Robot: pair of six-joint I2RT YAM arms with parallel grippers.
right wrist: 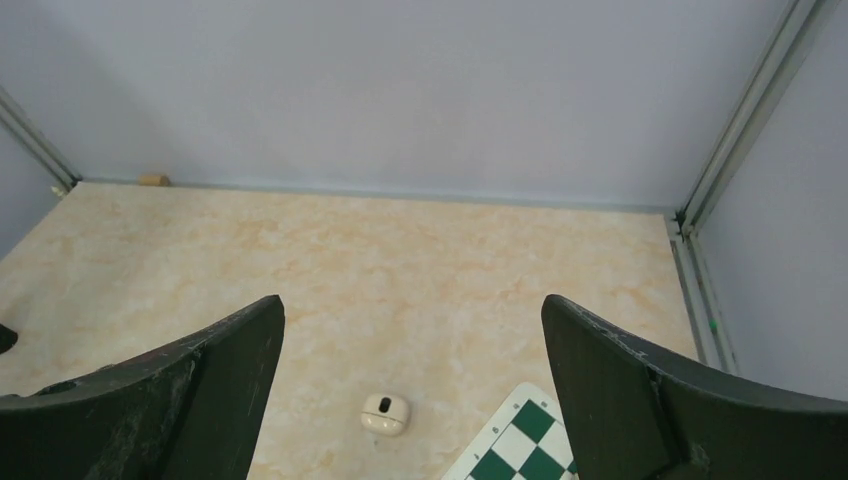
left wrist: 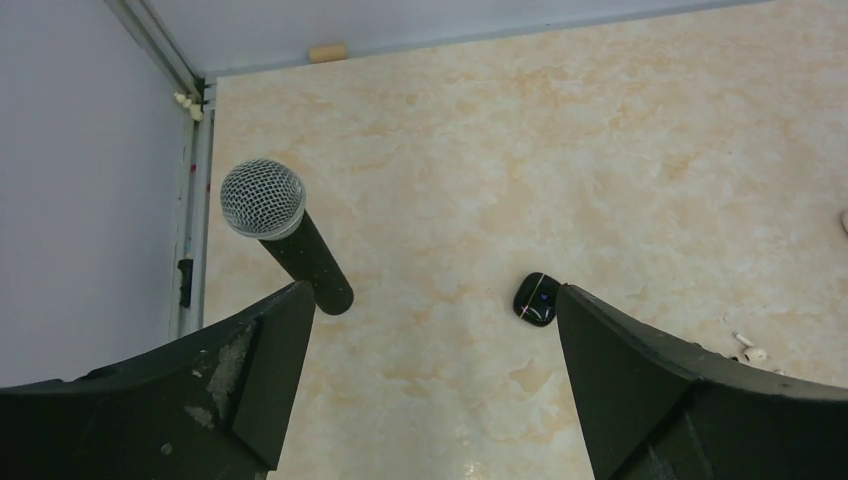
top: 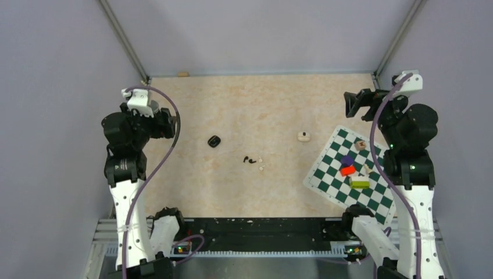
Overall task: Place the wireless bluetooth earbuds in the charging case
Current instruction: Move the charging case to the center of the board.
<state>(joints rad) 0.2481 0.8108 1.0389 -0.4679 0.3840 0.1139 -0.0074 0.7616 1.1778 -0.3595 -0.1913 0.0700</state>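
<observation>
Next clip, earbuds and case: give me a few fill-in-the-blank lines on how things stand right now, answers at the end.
1. The left gripper and the right gripper both stand ____, holding nothing.
2. In the top view, the earbuds lie to the ____ of the charging case, not in it.
3. The chessboard mat sits at the ____ of the top view.
4. The microphone shows only in the ____ wrist view.
Missing words: open; right; right; left.

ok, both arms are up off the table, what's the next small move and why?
Probably lower the left claw toward the charging case: that claw is open, empty and raised, the case lies just ahead of it, and the earbuds lie loose nearby.
</observation>
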